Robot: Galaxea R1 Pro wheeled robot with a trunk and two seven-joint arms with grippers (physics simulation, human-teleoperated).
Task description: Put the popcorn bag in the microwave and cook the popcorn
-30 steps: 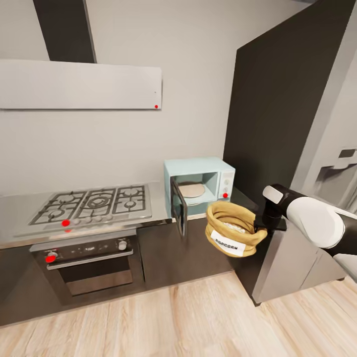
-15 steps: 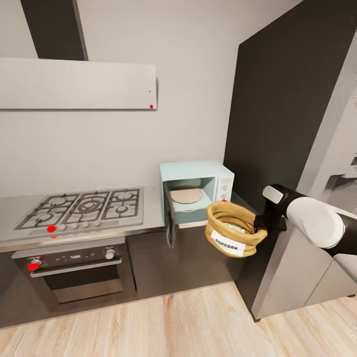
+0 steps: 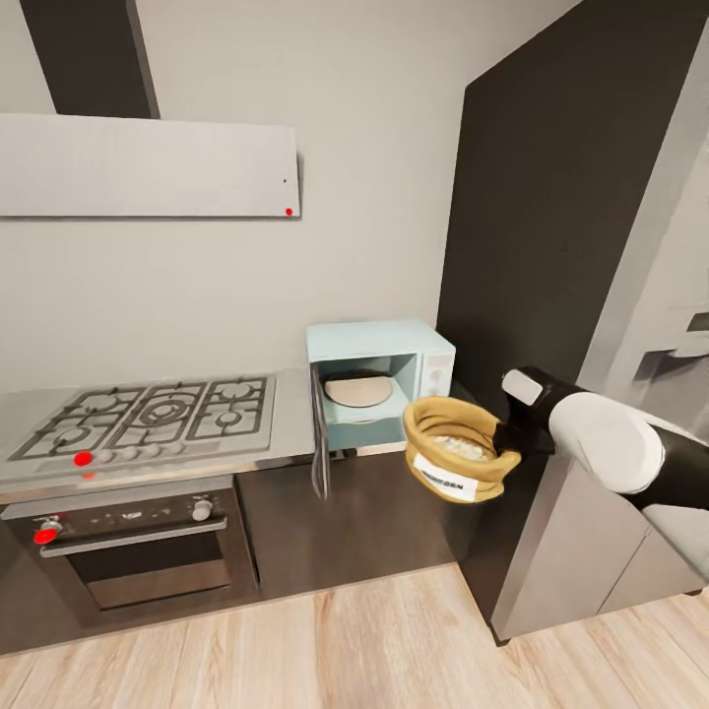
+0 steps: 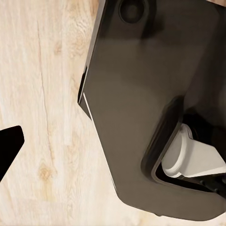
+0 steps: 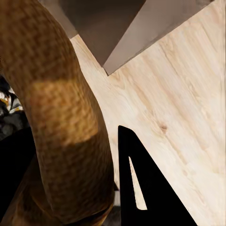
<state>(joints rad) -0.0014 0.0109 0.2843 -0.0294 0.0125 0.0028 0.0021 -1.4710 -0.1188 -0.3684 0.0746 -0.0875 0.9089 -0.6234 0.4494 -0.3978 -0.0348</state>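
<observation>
The tan popcorn bag (image 3: 456, 463) hangs in the air just right of and in front of the microwave (image 3: 382, 345), with my right gripper (image 3: 508, 439) shut on its rolled rim. Pale popcorn (image 3: 457, 445) shows inside the open top. The mint microwave stands on the grey countertop (image 3: 290, 418); its door (image 3: 318, 445) is swung wide open and a round plate (image 3: 356, 390) lies inside. In the right wrist view the bag's rim (image 5: 61, 117) sits against a black finger (image 5: 141, 188). In the left wrist view one black fingertip (image 4: 8, 149) hangs over the wooden floor.
A gas hob (image 3: 148, 414) lies left of the microwave, above a built-in oven (image 3: 128, 551). A white range hood (image 3: 148, 165) hangs overhead. A tall dark cabinet (image 3: 561, 246) rises right behind the bag. The robot's dark base (image 4: 141, 117) stands on the wooden floor (image 3: 345, 650).
The whole view has shifted left and the kitchen looks nearer, so the camera has moved. The bag stays in my right gripper and now hangs closer to the microwave opening.
</observation>
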